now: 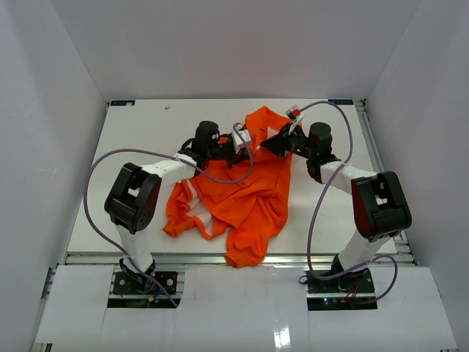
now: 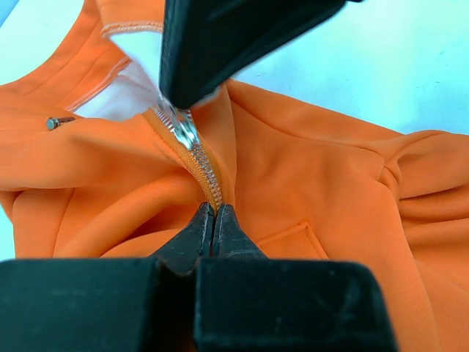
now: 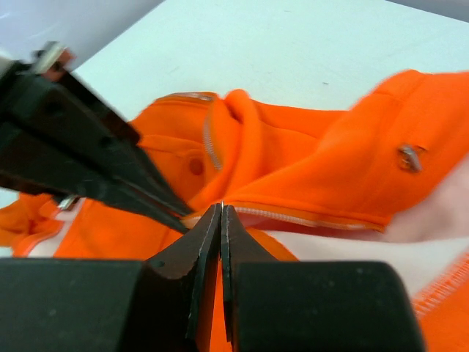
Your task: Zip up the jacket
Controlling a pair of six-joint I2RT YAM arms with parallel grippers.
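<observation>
Left tool point(image 2: 215, 218) pinched shut on the jacket point(image 1: 253, 194) at its zip, right tool point(image 3: 222, 213) just beyond clamped on the pull point(image 2: 178, 123), jacket rumpled on the desk point(image 1: 139, 132) between the arms, collar toward the far edge.

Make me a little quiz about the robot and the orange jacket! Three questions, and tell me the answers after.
1. True or false: the jacket hangs on a hook.
2. What is the left gripper doing? A) hanging open in the air B) pinching the jacket at its zipper C) holding a cup
3. Fill in: the right gripper is shut at the zipper's small metal ____.
Key: 1 false, it lies on the table. 2 B. 3 pull.
</observation>
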